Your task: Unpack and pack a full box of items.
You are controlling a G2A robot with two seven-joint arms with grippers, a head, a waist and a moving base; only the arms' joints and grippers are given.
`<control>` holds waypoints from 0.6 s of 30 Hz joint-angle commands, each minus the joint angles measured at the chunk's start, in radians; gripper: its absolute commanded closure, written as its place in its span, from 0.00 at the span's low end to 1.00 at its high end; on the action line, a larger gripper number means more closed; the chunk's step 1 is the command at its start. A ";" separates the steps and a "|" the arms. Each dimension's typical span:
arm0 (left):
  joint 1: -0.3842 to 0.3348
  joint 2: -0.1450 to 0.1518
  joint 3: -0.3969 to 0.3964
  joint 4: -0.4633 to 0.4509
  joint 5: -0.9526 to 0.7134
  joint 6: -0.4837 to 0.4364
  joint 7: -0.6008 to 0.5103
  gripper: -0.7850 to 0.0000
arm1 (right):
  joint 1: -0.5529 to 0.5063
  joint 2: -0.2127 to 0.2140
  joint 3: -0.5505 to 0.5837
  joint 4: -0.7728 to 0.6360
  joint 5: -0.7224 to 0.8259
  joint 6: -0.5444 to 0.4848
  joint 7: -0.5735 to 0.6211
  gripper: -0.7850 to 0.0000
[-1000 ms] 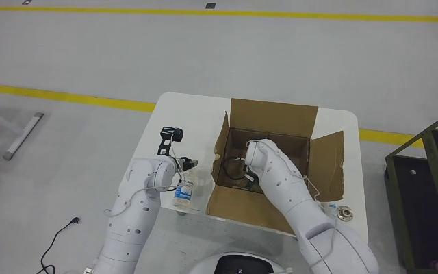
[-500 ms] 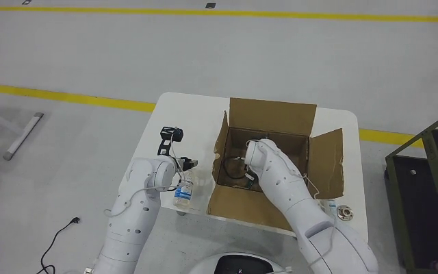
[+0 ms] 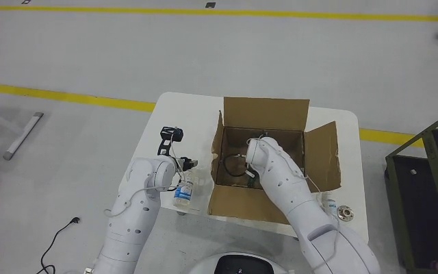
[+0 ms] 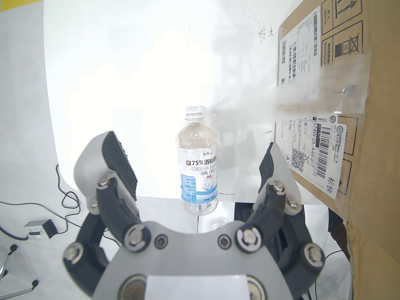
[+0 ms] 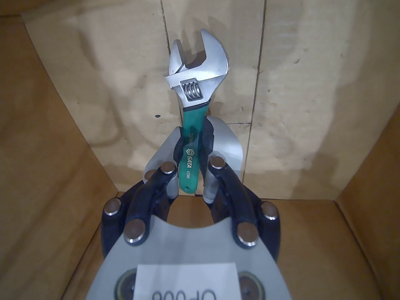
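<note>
A white table is pictured bearing an open cardboard box. A clear bottle is seen near the table's edge beside the box, before the left gripper, its fingers spread. Inside the box, a green-handled wrench is clamped by the right gripper.

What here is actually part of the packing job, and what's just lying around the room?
Part of the job: cardboard box; wrench held in the right gripper inside it; clear bottle on the table by the open left gripper; likely also the round metal piece on the table.
Lying about: cable, grey bar and green rack on the floor.
</note>
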 commanded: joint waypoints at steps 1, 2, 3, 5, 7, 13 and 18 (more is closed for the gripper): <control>0.000 0.000 0.000 0.000 0.000 0.000 0.000 0.00 | -0.008 0.005 0.002 -0.020 -0.013 -0.013 0.000 1.00; 0.000 0.000 0.000 0.000 0.000 0.000 0.000 0.00 | -0.012 0.007 0.003 -0.029 -0.020 -0.019 0.000 1.00; 0.000 0.000 0.000 0.000 0.000 0.000 0.000 0.00 | -0.016 0.010 0.006 -0.036 -0.028 -0.023 0.000 1.00; 0.000 0.000 0.000 0.000 0.000 0.000 0.000 0.00 | -0.021 0.017 0.013 -0.047 -0.042 -0.031 0.004 1.00; 0.000 0.000 0.000 0.000 0.000 0.000 0.000 0.00 | -0.024 0.024 0.021 -0.060 -0.053 -0.054 0.003 1.00; 0.000 0.000 0.000 0.000 0.000 0.000 0.000 0.00 | -0.038 0.041 0.023 -0.088 -0.110 -0.155 0.011 1.00; 0.000 0.000 0.000 0.000 0.000 0.000 0.000 0.00 | -0.048 0.050 0.010 -0.105 -0.149 -0.256 0.028 1.00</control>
